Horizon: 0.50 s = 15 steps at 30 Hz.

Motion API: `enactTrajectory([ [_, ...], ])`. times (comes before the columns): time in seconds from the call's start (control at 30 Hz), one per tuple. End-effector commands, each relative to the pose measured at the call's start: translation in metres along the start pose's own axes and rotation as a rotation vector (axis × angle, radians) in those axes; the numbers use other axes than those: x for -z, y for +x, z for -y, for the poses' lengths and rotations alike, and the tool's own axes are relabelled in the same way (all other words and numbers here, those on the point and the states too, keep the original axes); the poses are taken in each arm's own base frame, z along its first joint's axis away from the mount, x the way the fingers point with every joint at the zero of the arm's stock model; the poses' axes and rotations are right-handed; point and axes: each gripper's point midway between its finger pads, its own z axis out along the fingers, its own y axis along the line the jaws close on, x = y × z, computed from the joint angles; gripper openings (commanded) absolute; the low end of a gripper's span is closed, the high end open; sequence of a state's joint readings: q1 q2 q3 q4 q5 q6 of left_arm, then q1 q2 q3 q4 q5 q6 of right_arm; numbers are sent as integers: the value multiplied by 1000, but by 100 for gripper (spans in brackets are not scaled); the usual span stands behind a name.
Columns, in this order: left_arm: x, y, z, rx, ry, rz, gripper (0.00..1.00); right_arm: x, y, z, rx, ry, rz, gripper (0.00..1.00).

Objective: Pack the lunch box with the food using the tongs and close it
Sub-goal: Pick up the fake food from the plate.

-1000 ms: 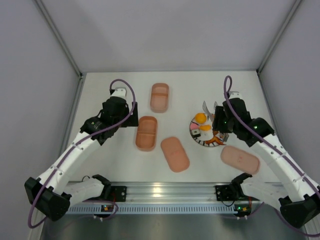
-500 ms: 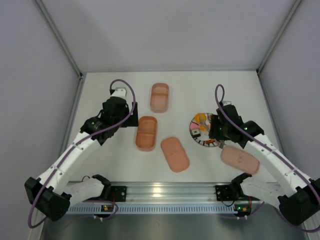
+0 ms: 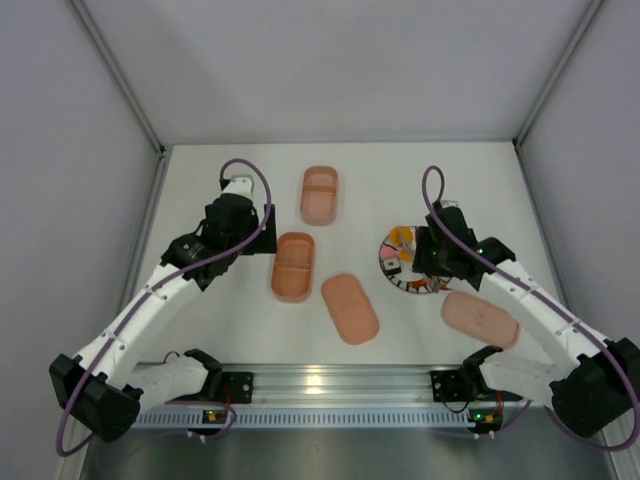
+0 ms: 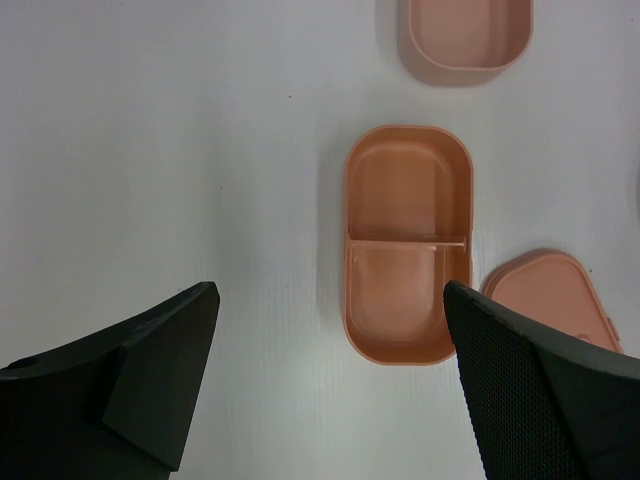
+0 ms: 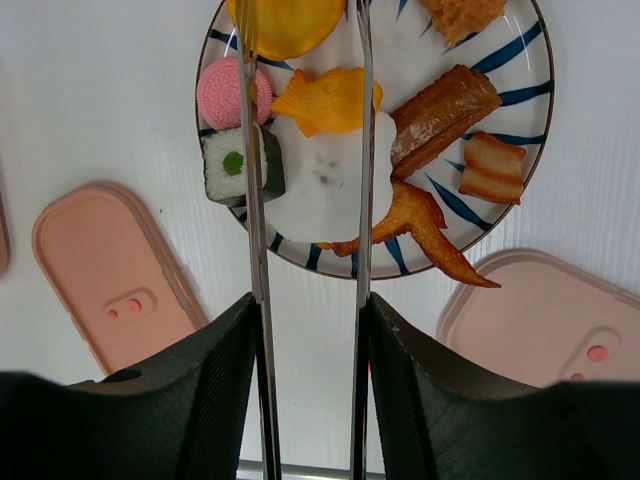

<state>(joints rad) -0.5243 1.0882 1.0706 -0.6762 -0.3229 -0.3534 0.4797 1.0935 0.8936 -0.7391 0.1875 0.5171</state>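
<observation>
From my remote station: the white table carries every piece. My left gripper hangs with its jaws spread wide and nothing between them. Straight ahead of those jaws lies 1 salmon-pink plastic oval lunch box tray, its divider crossing the middle. A 2nd tray of the same kind sits farther ahead and slightly right. A matching flat pink lid lies just beside the right-hand finger.

My right gripper has its jaws pressed on the slim silvery metal tongs, 1 finger against each arm. A 2nd pink lid lies to the right of these jaws, with the first lid to their left.

Ahead of them sits the round white plate with dark radial stripes, and both tong arms reach across it. Between the arms is an orange fish-shaped toy piece. Left of them are a black-white sushi roll and a pink round piece. To the right lie a brown sausage and a small bacon strip.
</observation>
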Motion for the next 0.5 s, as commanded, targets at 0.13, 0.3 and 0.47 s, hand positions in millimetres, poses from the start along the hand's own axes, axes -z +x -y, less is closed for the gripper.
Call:
enactTrajectory([
  [0.13, -2, -8, 1, 18, 6, 37, 99, -2, -21, 3, -53, -2, 90, 45],
  [0.3, -2, -8, 1, 19, 6, 39, 99, -9, -16, 2, -65, -23, 69, 44],
  [0.47, -2, -9, 1, 21, 7, 38, 99, -14, -12, 1, -76, -42, 56, 43],
])
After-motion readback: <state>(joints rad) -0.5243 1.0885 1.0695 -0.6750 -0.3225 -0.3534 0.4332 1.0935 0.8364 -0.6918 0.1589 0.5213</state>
